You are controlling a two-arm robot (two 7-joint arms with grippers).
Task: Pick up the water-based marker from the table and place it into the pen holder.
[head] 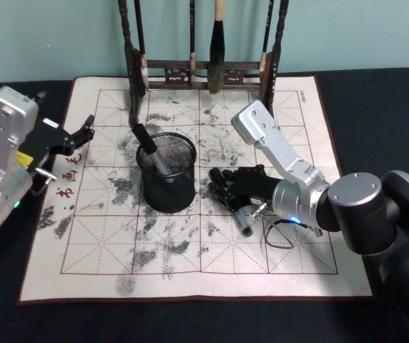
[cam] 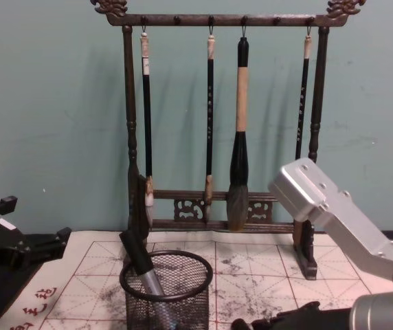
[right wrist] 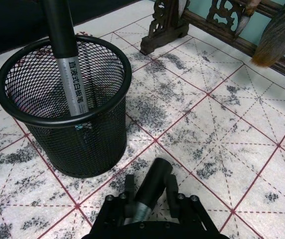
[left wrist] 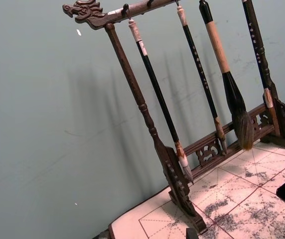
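Right of the pen holder (head: 169,199), the right gripper (head: 222,187) sits low over the white mat (head: 262,250) on the table (head: 376,107). Its fingers (right wrist: 171,185) are clamped on either side of a water-based marker (right wrist: 151,185), whose black cap points toward the mat's far edge. It is unclear whether the marker touches the mat. The holder stands upright near the mat's centre, and a second marker (head: 151,151) leans inside it with its black end above the rim. A brush rack (head: 204,71) stands at the far edge. The left gripper (head: 83,134) is parked at the mat's left edge.
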